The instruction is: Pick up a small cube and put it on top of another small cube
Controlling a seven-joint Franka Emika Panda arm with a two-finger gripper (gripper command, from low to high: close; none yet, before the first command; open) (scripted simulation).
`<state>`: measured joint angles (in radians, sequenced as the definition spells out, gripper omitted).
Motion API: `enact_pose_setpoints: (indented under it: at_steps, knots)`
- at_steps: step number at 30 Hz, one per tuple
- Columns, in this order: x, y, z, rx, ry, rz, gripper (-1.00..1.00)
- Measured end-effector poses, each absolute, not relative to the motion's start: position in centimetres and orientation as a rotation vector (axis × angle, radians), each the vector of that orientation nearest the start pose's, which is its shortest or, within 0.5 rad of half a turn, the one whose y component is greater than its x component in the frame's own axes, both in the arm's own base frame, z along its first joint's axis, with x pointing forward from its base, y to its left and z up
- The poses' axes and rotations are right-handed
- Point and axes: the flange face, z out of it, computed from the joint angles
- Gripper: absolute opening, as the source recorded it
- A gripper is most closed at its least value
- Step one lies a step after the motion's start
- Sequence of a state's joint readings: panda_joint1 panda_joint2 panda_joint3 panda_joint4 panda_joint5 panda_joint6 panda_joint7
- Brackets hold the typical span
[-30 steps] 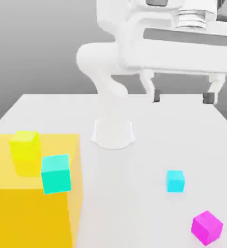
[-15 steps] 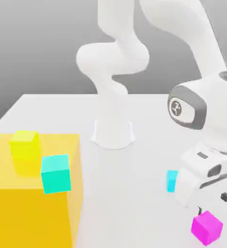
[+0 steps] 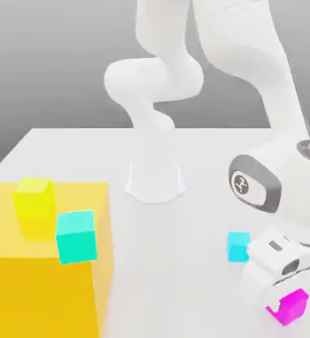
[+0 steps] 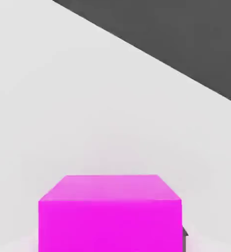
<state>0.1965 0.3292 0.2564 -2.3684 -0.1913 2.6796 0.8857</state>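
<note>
Magenta cube (image 3: 291, 306) sat on the white desk (image 3: 184, 224) near the corner closest to the camera, at the exterior view's right. We saw the gripper (image 3: 276, 305) lowered right over it, the white hand covering the cube's upper left part in the exterior view. In the hand view the magenta cube (image 4: 110, 214) lay close under the camera on the desk (image 4: 87, 108), with a sliver of one dark finger pad (image 4: 184, 233) just beside its edge. We could not tell whether the jaws were apart or clamped on the cube; the hand hid them, though they seemed to straddle it. A small cyan cube (image 3: 238, 246) rested on the desk just beside the wrist. At the exterior view's left stood a large orange block (image 3: 45, 277), with a yellow cube (image 3: 33, 198) and a teal cube (image 3: 76, 236) at it.
</note>
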Motion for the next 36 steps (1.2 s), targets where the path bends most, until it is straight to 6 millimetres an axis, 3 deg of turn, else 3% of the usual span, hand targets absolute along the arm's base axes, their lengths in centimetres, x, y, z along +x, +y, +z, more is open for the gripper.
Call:
enact_pose_setpoints:
  at_steps: [9,14,16,22,23,30,36]
  knots:
    - [35.2,21.8,23.1,-3.126,0.557,-0.028,-1.0]
    - [29.8,19.9,24.3,-3.083,0.661,-0.012,-1.0]
    - [28.5,19.4,23.7,-3.069,0.683,-0.003,-1.0]
    - [28.1,19.2,18.8,-3.065,0.694,-0.002,-1.0]
    - [28.1,19.2,18.1,-3.065,0.695,-0.002,1.0]
    - [28.0,19.3,18.0,-3.065,0.69,-0.001,1.0]
    - [28.1,19.3,22.7,-3.066,0.691,-0.002,1.0]
